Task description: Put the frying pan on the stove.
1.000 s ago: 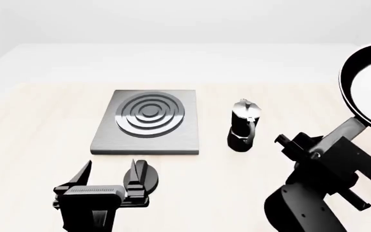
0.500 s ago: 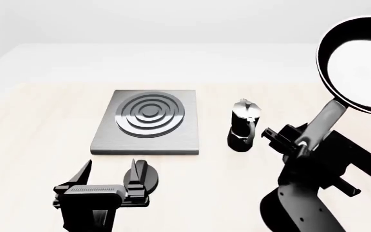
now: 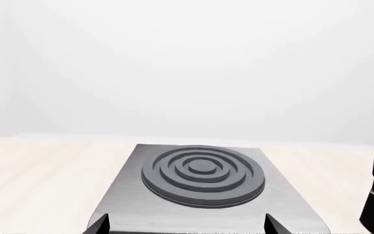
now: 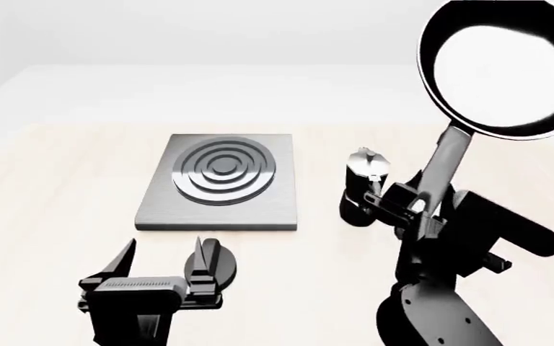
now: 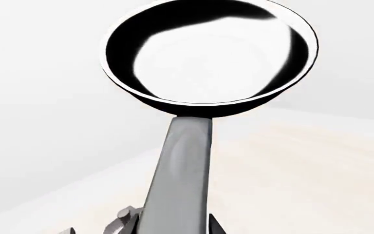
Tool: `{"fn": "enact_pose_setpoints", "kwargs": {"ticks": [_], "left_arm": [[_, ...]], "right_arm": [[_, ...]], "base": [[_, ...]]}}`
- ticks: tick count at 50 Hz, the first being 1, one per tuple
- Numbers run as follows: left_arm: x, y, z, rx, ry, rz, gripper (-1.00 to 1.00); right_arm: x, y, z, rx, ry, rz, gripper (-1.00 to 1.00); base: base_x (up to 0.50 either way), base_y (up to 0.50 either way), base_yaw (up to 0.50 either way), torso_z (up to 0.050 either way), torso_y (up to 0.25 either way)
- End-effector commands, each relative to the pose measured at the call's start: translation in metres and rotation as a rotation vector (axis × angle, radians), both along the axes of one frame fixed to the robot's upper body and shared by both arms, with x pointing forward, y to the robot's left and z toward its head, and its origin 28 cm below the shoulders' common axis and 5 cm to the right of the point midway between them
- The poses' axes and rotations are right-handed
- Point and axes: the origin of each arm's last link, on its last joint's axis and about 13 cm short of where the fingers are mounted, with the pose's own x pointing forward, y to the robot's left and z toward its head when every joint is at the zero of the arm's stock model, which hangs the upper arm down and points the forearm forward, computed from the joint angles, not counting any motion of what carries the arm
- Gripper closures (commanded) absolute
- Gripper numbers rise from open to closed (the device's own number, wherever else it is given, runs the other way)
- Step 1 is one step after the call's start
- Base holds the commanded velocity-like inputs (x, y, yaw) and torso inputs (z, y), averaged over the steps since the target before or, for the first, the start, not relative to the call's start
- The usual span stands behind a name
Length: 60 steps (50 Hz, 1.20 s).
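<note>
On the left, my left claw (image 4: pixel 161 268) hung low over the table (image 4: pixel 46 187) with its fingers spread and nothing between them; a small black round knob (image 4: pixel 211 261) sat just beside one fingertip. Ahead of it the stove (image 4: pixel 222 180) lay flat on the table, its ringed burner bare, and the left wrist view showed the same grey plate (image 3: pixel 203 183) with nothing on it. Right of the stove stood the moka pot (image 4: pixel 363 184), between the plate and my right arm. My right claw (image 4: pixel 421 209) was pinched on the handle of the frying pan (image 4: pixel 503 68), which rode high in the air, tilted up, well apart from the stove. The right wrist view showed the frying pan (image 5: pixel 210 53) at the end of its long handle. By my reckoning the pick-up was done; carrying the pan across past the moka pot and lowering it onto the burner remained.
</note>
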Motion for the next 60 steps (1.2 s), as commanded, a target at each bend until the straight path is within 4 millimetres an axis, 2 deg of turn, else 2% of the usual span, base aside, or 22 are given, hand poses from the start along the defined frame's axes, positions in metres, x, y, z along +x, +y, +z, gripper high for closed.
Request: {"fn": "enact_pose_setpoints", "kwargs": {"ticks": [1,17,29,43,60], "left_arm": [[-0.001,-0.001,-0.002,0.000,0.002,-0.003,-1.00],[-0.002,-0.001,-0.002,0.007,0.001,0.000,-1.00],[-0.001,-0.001,-0.001,0.006,0.003,0.000,-1.00],[0.002,-0.002,0.001,0.016,0.000,-0.003,-1.00],[0.002,-0.002,0.002,0.017,-0.001,-0.002,-1.00]], "right_arm": [[-0.002,0.004,0.009,-0.045,-0.084,0.067,1.00],[-0.008,0.013,0.012,-0.087,-0.102,0.179,1.00],[-0.012,0.020,0.014,-0.144,-0.084,0.351,1.00],[-0.013,0.020,0.021,-0.173,-0.058,0.469,1.00],[-0.014,0.019,0.026,-0.291,-0.037,0.604,1.00]], "base": [[0.00,0.00,0.00,0.000,0.000],[0.00,0.00,0.00,0.001,0.002],[0.00,0.00,0.00,0.000,0.002],[0.00,0.00,0.00,0.001,0.002],[0.00,0.00,0.00,0.001,0.002]]}}
